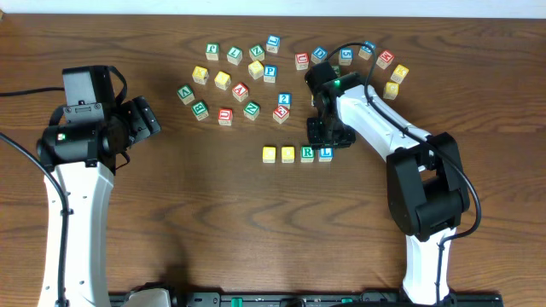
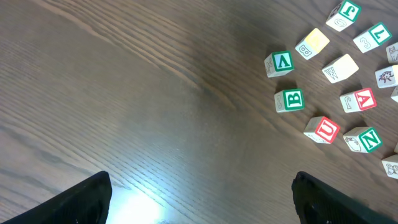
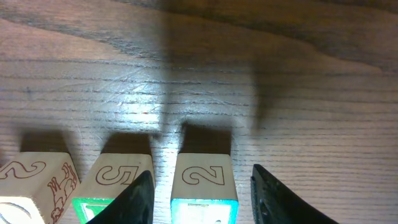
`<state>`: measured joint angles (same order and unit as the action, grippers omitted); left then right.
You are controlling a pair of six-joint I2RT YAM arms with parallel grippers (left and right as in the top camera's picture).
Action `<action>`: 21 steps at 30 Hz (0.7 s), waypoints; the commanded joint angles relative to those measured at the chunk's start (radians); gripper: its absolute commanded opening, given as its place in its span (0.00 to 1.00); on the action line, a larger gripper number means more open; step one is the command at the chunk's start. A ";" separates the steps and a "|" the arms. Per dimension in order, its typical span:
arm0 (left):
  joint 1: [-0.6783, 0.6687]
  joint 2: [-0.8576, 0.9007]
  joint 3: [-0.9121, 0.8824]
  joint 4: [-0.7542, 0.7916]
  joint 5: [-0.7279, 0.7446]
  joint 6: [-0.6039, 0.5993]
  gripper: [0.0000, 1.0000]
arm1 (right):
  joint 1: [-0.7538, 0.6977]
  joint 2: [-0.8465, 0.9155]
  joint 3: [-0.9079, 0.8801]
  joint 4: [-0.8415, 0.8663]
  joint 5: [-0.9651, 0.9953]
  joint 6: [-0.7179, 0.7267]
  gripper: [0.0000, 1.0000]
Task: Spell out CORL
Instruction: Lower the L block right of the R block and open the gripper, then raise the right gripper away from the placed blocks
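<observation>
Two yellow-topped wooden cubes (image 1: 270, 153) (image 1: 288, 153), a green-R wooden cube (image 1: 307, 153) and a blue-L wooden cube (image 1: 325, 154) form a row, left to right, on the brown wooden counter (image 1: 213, 222); scattered lettered wooden cubes (image 1: 240, 89) lie behind it.

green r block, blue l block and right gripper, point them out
green r block (image 1: 307, 153): overhead view, on its top face
blue l block (image 1: 325, 154): overhead view, on its top face
right gripper (image 3: 202, 186): right wrist view, midway between its fingertips

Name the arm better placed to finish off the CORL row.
Right. The right end effector straddles the L cube, jaws apart around it; the left end effector hangs open far from it.
</observation>
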<state>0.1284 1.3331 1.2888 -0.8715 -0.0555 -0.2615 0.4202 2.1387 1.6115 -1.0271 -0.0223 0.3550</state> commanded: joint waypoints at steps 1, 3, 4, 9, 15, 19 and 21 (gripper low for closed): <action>0.002 -0.007 0.005 -0.003 -0.009 -0.002 0.91 | 0.002 0.008 0.041 -0.008 0.001 -0.005 0.46; 0.002 -0.007 0.005 -0.003 -0.009 -0.002 0.91 | 0.002 0.008 0.059 -0.016 0.001 -0.006 0.47; 0.002 -0.007 0.005 -0.003 -0.009 -0.002 0.91 | 0.002 0.008 0.076 -0.026 0.001 -0.013 0.47; 0.002 -0.007 0.005 -0.003 -0.009 -0.002 0.91 | -0.003 0.008 0.135 -0.067 0.002 -0.017 0.47; 0.002 -0.007 0.005 -0.003 -0.009 -0.002 0.91 | -0.015 0.008 0.230 -0.147 0.002 -0.042 0.44; 0.002 -0.007 0.005 -0.003 -0.009 -0.002 0.91 | -0.017 0.008 0.318 -0.209 0.000 -0.060 0.44; 0.002 -0.007 0.005 -0.003 -0.009 -0.002 0.91 | -0.018 0.008 0.388 -0.255 0.001 -0.084 0.43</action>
<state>0.1284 1.3331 1.2888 -0.8715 -0.0555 -0.2615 0.4076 2.1391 1.9030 -1.2453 -0.0227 0.3183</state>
